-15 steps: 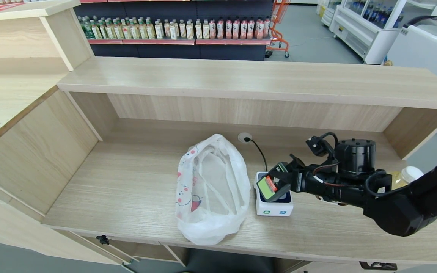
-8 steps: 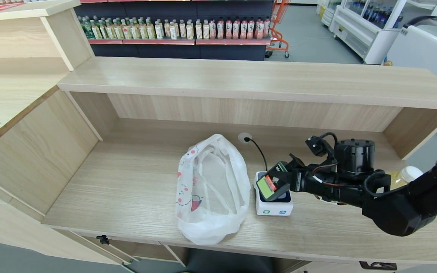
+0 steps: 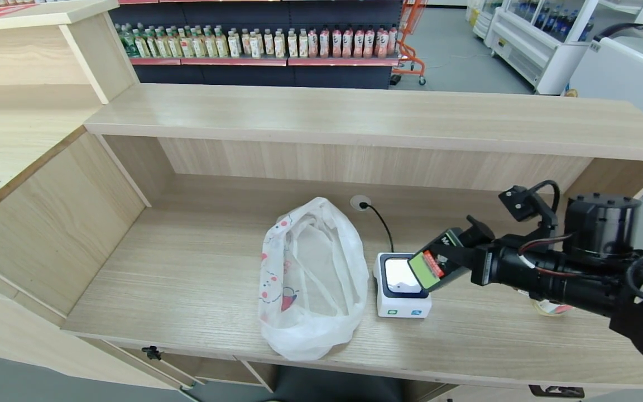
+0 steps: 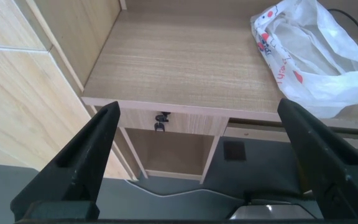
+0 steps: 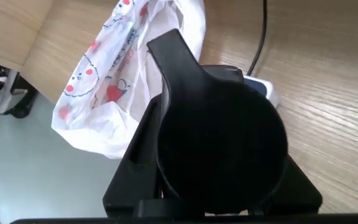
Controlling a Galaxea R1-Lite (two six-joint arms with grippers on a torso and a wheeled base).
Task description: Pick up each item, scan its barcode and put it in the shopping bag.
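My right gripper [image 3: 436, 261] is shut on a small dark item with a green and red face [image 3: 424, 271]. It holds the item in the air just off the right edge of the white scanner box [image 3: 402, 298]. The scanner's glass window faces up, uncovered. The white shopping bag [image 3: 310, 279] lies open on the counter to the left of the scanner. In the right wrist view the held item [image 5: 219, 143] hides the fingers, with the bag [image 5: 123, 81] beyond it. My left gripper [image 4: 197, 124] hangs open above and in front of the counter's front edge, with nothing in it.
A black cable [image 3: 380, 223] runs from the scanner to a hole in the counter's back. Part of a bottle [image 3: 547, 307] lies on the counter behind my right arm. A raised wooden ledge [image 3: 355, 117] borders the counter at the back, and side walls close it in.
My right gripper has pulled back to the right and slightly up with the item, uncovering the scanner's window. The bag and scanner have not moved.
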